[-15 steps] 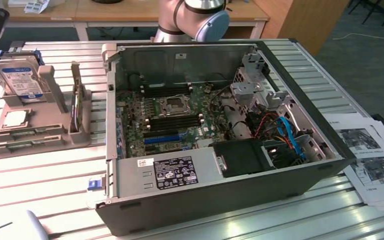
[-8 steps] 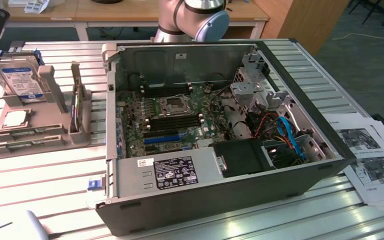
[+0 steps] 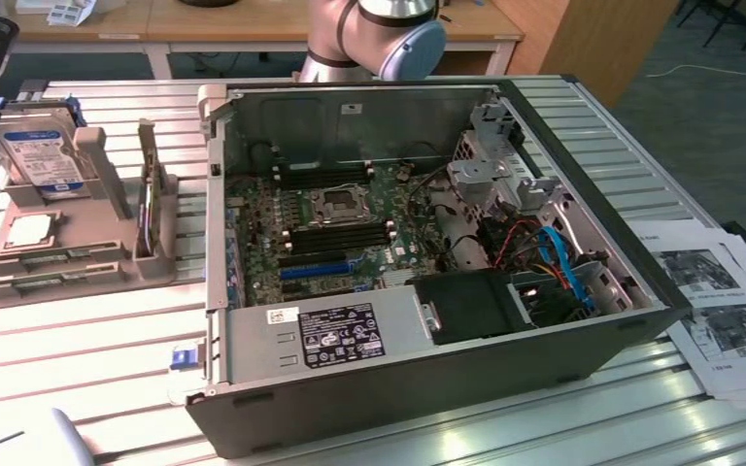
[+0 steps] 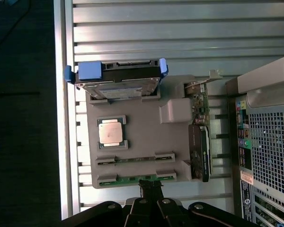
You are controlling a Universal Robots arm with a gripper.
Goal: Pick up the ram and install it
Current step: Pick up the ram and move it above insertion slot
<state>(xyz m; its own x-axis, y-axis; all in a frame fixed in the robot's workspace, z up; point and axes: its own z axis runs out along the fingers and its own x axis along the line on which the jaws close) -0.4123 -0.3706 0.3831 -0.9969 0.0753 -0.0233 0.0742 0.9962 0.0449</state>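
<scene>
Partly hidden items first: the grey-and-blue jointed robot arm (image 3: 376,39) is cut off by the upper edge of the exterior view. The printed white paper sheets (image 3: 723,311) are cut by the exterior view's right edge. The black metal two-finger gripper (image 4: 150,187) has its body cropped in the wrist view, and its fingers are pressed together. Chips on the memory are too small to make out.

Item: moulded grey plastic parts holder (image 4: 142,126), matt, with recessed pockets, on a ribbed aluminium slat table (image 4: 180,28). It holds:
- a silver metal hard drive in blue plastic rails (image 4: 117,78), propped upright
- a square shiny metal-lidded processor (image 4: 110,132), lying flat
- a dark expansion card (image 4: 199,142), standing on edge

Item: narrow green circuit-board ram stick (image 4: 128,178), seated on edge in the holder's outermost slot, farthest from the hard drive. A second similar stick (image 4: 135,160) sits in the parallel slot beside the processor. The gripper's fingertips line up with the ram stick's mid-length at its outer long edge. Whether they touch it cannot be told.

Item: open black steel tower computer case (image 3: 412,408), lying on its side with the green motherboard (image 3: 334,233) exposed, on the exterior view's right of the holder.
</scene>
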